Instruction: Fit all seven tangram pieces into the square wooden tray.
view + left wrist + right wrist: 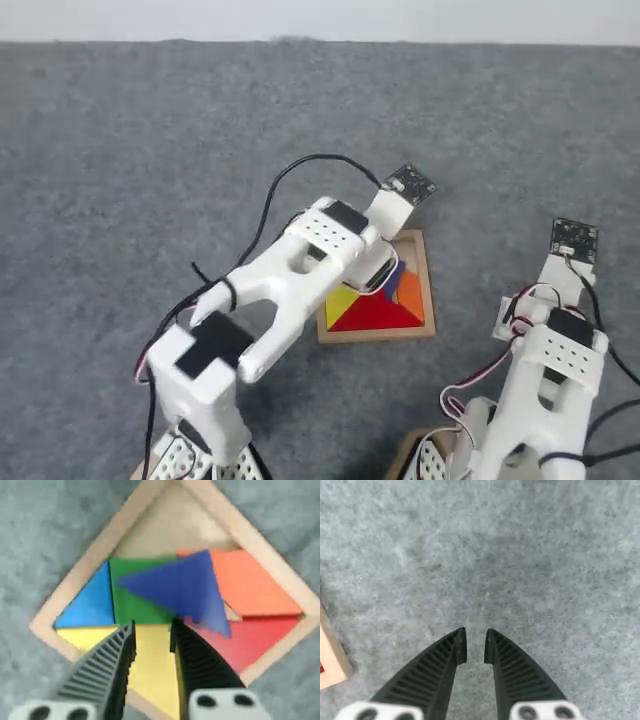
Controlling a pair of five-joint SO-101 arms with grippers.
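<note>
**Tray nearly full, one blue piece lying askew**

The square wooden tray (pixel 80 577) sits on the grey bench (pixel 150 150), directly under the left arm. Inside it, a light blue triangle (pixel 90 607), green piece (pixel 125 610), yellow triangle (pixel 150 662), red triangle (pixel 255 640) and orange piece (pixel 250 582) look seated. The dark blue triangle (pixel 185 587) lies crooked across its neighbours. One corner shows bare wood (pixel 175 525), probably its slot. I count six pieces and cannot pick out a seventh.

The left tool (pixel 152 624) hovers over the yellow, jaws narrowly parted and holding nothing. The right tool (pixel 475 645) is beside the tray over open bench, a slim gap between its jaws, also empty. The rim hems in any sliding, but there is plenty of free bench all round.
</note>
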